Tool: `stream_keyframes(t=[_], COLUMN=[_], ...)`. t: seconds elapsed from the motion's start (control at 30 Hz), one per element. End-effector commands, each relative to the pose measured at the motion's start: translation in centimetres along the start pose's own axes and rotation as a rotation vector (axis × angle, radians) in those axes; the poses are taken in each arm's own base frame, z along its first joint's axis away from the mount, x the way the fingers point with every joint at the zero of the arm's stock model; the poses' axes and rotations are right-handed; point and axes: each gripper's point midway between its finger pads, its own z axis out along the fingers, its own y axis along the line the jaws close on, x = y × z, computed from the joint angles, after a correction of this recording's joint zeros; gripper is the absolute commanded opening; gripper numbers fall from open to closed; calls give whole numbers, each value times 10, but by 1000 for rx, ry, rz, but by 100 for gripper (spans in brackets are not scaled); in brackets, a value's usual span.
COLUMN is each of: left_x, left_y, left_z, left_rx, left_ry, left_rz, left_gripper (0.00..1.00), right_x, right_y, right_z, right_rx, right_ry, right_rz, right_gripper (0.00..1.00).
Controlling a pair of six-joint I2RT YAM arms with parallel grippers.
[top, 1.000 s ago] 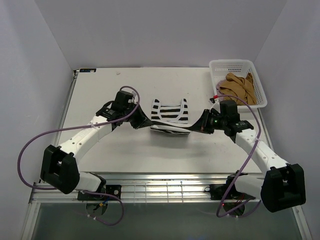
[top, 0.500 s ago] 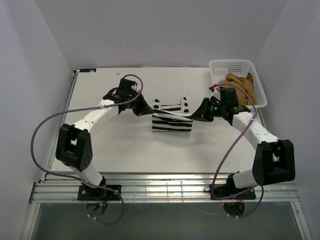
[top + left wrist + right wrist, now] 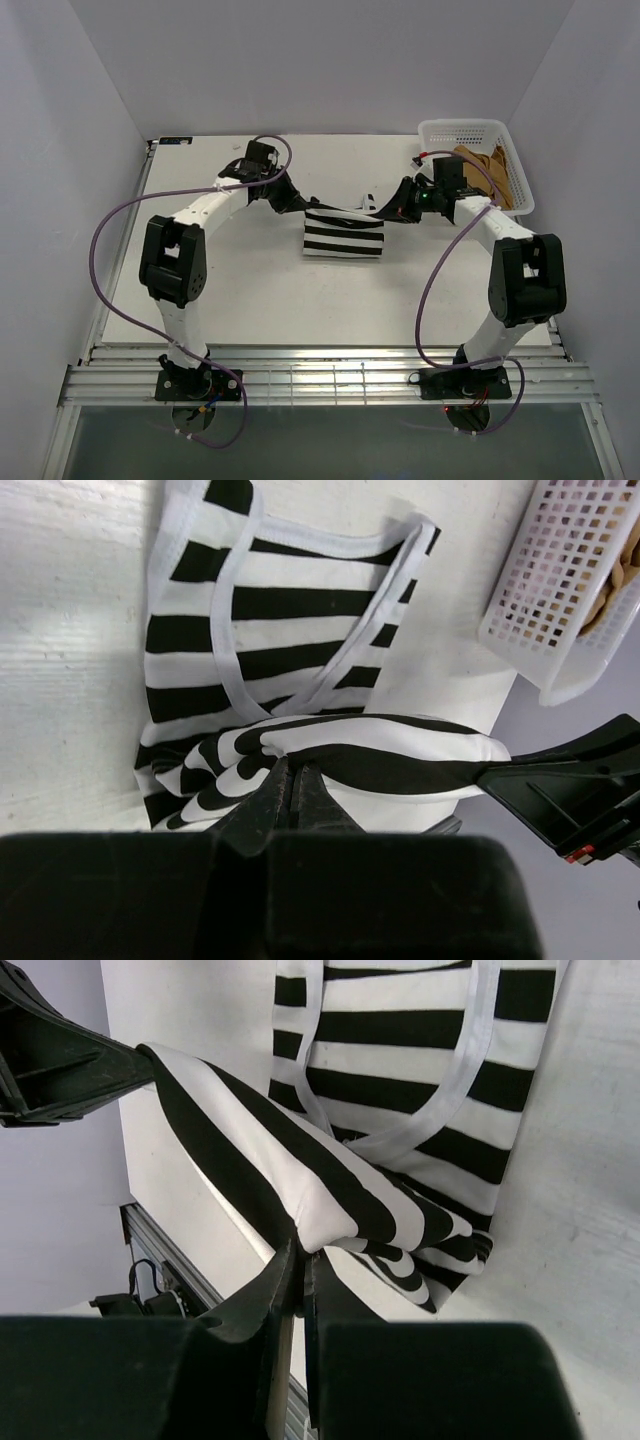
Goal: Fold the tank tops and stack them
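A black-and-white striped tank top [image 3: 343,234] lies in the middle of the table, its hem end lifted over the strap end. My left gripper [image 3: 303,205] is shut on its left corner [image 3: 262,752]. On the other side my right gripper [image 3: 388,212] is shut on the right corner [image 3: 322,1228]. The cloth stretches taut between the two grippers above the flat lower layer [image 3: 270,610] with its white straps [image 3: 440,1110]. A tan-brown tank top [image 3: 487,172] lies crumpled in the white basket [image 3: 470,129]. No pink top shows in any view.
The white mesh basket [image 3: 575,580] stands at the table's back right corner, close behind my right gripper. The white table [image 3: 240,290] has a metal rail along its near edge. Grey walls close in on three sides.
Both grippers have carried the hem of the striped tank top away from the near edge toward the back, over the strap end. Both arms have stretched further out.
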Motion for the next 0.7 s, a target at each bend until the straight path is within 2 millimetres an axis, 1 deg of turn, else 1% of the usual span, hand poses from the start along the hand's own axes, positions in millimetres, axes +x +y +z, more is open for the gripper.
stream_keyframes(t=[0.0, 0.03, 0.1, 0.13, 0.17, 0.2, 0.23, 0.27, 0.33, 0.37, 0.4, 0.43, 0.47, 0.5, 0.53, 0.57, 0.6, 0.67], left_x=[-31, -35, -43, -48, -51, -57, -58, -59, -63, -63, -64, -66, -69, -69, -71, -73, -72, -75], left_y=[-4, 1, 1, 3, 7, 4, 3, 7, 6, 10, 12, 14, 14, 18, 20, 18, 23, 24], left_z=[-3, 2, 5, 7, 13, 13, 15, 22, 25, 31, 33, 34, 35, 41, 43, 45, 50, 53], left_rx=[13, 2, 4, 3, -3, 5, 16, 9, 12, 6, 4, 3, 2, -6, -7, -4, -9, -8], left_ry=[-69, -71, -80, -83, -80, -88, -80, -71, -74, -63, -59, -60, -68, -61, -60, -61, -51, -51], left_rz=[15, 8, 8, 1, 2, 4, 6, 7, 16, 13, 12, 5, 6, 1, 3, 7, 3, -1], left_gripper=[0, 0, 0, 0, 0, 0, 0, 0, 0, 0, 0, 0, 0, 0, 0, 0, 0, 0], right_x=[-27, -33, -39, -43, -46, -48, -49, -56, -59, -65, -67, -67, -69, -73, -73, -74, -75, -75], right_y=[6, 4, 3, 0, -1, -2, -7, -5, -11, -9, -9, -15, -16, -16, -21, -23, -25, -31], right_z=[4, 9, 14, 19, 21, 24, 28, 29, 36, 37, 39, 43, 45, 46, 50, 52, 53, 59], right_rx=[-38, -40, -48, -47, -49, -49, -44, -48, -37, -41, -46, -39, -37, -38, -31, -26, -22, -15], right_ry=[-34, -31, -30, -29, -31, -34, -31, -41, -41, -55, -57, -51, -51, -58, -51, -52, -54, -48], right_rz=[-43, -41, -40, -38, -39, -35, -27, -37, -29, -42, -42, -36, -35, -41, -32, -32, -32, -27], right_gripper=[8, 8, 8, 8, 8, 8, 8, 8, 8, 8, 8, 8, 8, 8, 8, 8, 8, 8])
